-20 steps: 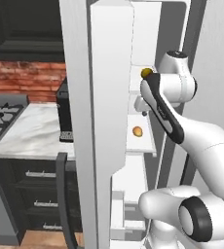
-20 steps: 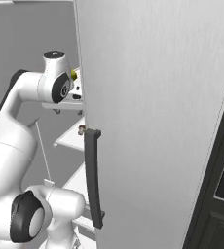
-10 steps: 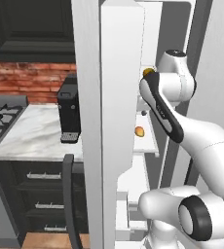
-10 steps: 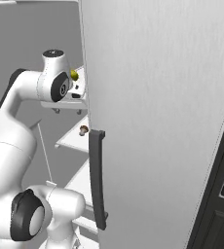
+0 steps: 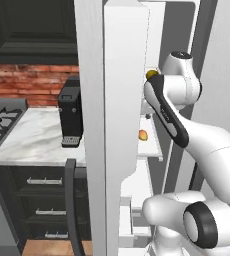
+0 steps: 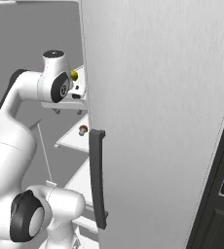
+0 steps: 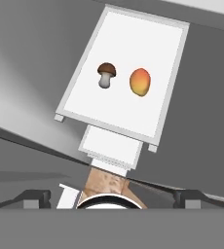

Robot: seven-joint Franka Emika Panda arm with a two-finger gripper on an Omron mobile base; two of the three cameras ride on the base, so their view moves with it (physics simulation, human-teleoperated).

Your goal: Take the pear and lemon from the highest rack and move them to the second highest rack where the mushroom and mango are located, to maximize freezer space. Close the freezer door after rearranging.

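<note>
In the hand view my gripper [image 7: 115, 198] is open, its tips far apart with nothing between them. It looks down on the second highest rack [image 7: 168, 58], a flat white shelf. On that shelf a brown-capped mushroom [image 7: 105, 74] lies next to an orange-yellow mango [image 7: 140, 81]. The mango [image 5: 143, 135] and the mushroom [image 6: 83, 129] also show in the base views. A small yellow-green fruit [image 6: 74, 75] sits on the highest rack [image 6: 60, 104], right by my wrist. I cannot tell whether it is the pear or the lemon. The freezer door [image 6: 158, 121] stands open.
The door's inner lining [image 5: 122, 125] rises close to the arm's left, and its dark bar handle [image 6: 97, 177] shows in the left base view. A black coffee machine [image 5: 69, 117] stands on the marble counter [image 5: 32, 140] beside the freezer. Lower white shelves [image 5: 137, 185] sit under the arm.
The whole picture has shifted slightly sideways, so the camera has moved. The arm keeps about the same pose at the top racks, and the fruit has not moved.
</note>
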